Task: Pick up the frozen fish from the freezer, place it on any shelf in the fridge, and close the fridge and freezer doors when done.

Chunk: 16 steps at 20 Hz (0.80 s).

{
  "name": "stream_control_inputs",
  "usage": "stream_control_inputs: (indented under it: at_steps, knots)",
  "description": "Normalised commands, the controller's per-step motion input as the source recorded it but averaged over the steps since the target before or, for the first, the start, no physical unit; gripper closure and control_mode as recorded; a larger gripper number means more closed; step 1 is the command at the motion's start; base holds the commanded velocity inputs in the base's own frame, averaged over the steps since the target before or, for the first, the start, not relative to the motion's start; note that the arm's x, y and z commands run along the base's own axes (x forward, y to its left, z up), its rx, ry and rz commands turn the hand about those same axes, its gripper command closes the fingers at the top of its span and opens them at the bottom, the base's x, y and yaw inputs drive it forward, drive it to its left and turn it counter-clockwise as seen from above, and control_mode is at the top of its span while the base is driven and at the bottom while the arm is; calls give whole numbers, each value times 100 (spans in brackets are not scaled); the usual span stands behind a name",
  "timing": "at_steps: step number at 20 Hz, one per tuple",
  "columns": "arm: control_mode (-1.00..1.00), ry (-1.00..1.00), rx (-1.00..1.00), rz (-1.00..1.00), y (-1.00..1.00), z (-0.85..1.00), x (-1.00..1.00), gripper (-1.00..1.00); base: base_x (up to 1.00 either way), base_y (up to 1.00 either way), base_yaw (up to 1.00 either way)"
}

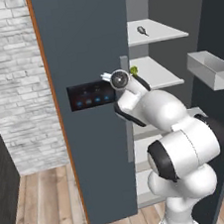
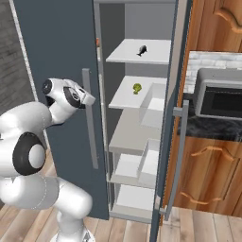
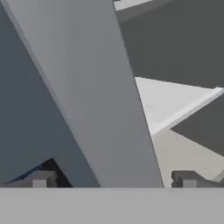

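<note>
Left to right: a white brick wall (image 1: 10, 82) stood at far left, then the freezer door (image 1: 90, 102), a slate-blue panel with a black display (image 1: 91, 95) showing blue lights. The door's grey bar handle (image 2: 90, 118) ran vertically along its edge. The gripper (image 3: 111, 179) sat at this handle with its jaws spread wide, one dark fingertip (image 3: 41, 178) on each side of the bar, not closed on it. Beyond the door edge the compartment stood open, showing pale grey shelves. The frozen fish (image 2: 141, 50) lay on the upper shelf (image 2: 142, 53). A small green leafy lump (image 2: 137, 88) sat on the shelf below. The second door (image 2: 168, 123) stood open at right, white bins (image 1: 211, 69) mounted inside. A microwave (image 2: 220, 99) rested on the dark counter (image 2: 208, 128) farthest right.
</note>
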Motion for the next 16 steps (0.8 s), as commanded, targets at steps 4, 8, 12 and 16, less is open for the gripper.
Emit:
stream_control_inputs:
  at_steps: [4, 8, 12, 16]
  knots:
    - [-100, 9, 0, 0, 0, 0, 47, -100, 0, 0, 0]
    - [-100, 5, 4, 3, 0, 44, -7, -100, 0, 0, 0]
    - [-100, -3, 6, 12, 0, 100, -19, -100, 0, 0, 0]
    - [-100, -4, 5, 13, 0, 100, -6, -100, 0, 0, 0]
